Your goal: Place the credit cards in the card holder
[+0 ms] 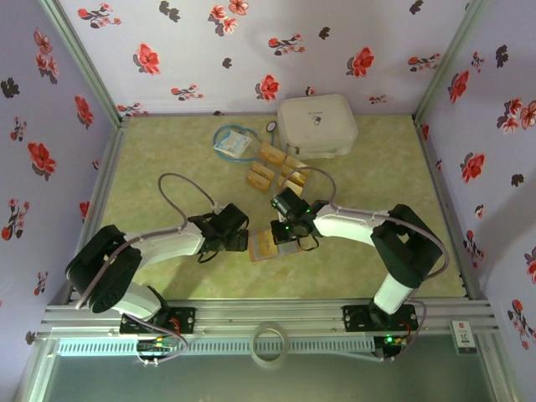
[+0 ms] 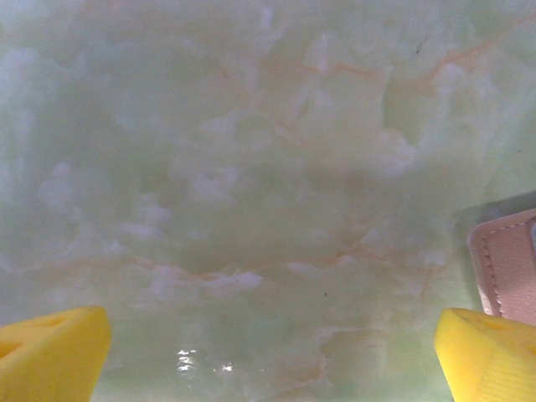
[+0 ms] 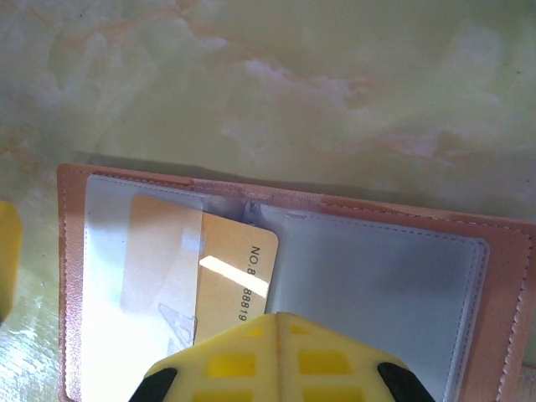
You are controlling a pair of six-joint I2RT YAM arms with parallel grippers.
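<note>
The card holder (image 1: 262, 245) lies open on the table between my two grippers, its reddish-brown rim (image 3: 71, 276) framing grey-blue clear pockets. One golden-tan credit card (image 3: 239, 268) sits partly inside the left pocket, its right part sticking out over the middle fold. My right gripper (image 3: 280, 335) is shut, its yellow tips together over the card's lower right corner; the card lies flat, not pinched between them. My left gripper (image 2: 268, 360) stands wide open low over bare table, the holder's edge (image 2: 507, 268) by its right finger. Several loose credit cards (image 1: 270, 154) lie further back.
A large white rounded case (image 1: 316, 126) stands at the back, with a blue-white packet (image 1: 233, 144) to its left. A roll of tape (image 1: 270, 343) lies on the rail in front of the arm bases. Flowered walls close in three sides.
</note>
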